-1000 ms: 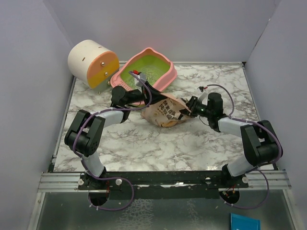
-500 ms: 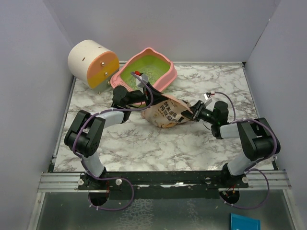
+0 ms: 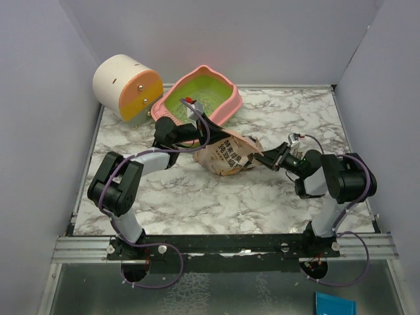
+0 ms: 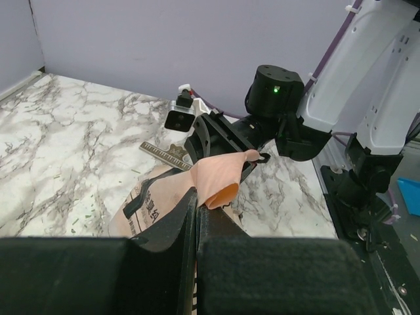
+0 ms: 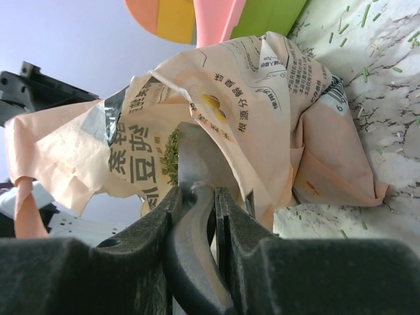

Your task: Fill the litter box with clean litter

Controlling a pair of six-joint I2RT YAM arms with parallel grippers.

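The tan cat-print bag point(image 3: 226, 156) lies on its side mid-table, mouth toward the right. My left gripper point(image 3: 199, 133) is shut on the bag's peach top flap point(image 4: 220, 180); in the left wrist view the left gripper point(image 4: 197, 194) has its jaws pressed together on it. My right gripper point(image 3: 269, 157) is shut on the dark handle point(image 5: 195, 262) of a metal scoop point(image 5: 198, 149), whose blade reaches into the bag's mouth. Greenish clean litter point(image 5: 172, 156) shows inside the bag. The pink litter box point(image 3: 220, 113) stands behind the bag, with a pale scatter of granules point(image 3: 205, 100) on its green floor.
A cream-and-orange cylinder point(image 3: 126, 86) stands at the back left beside the litter box. Loose green granules point(image 5: 357, 26) lie on the marble table point(image 3: 197, 197) near the bag. Purple walls close in the left, back and right sides.
The right arm has dropped and swung out to the right, its wrist now low over the table, while its gripper stays at the bag's mouth. The left arm and the bag have barely moved.
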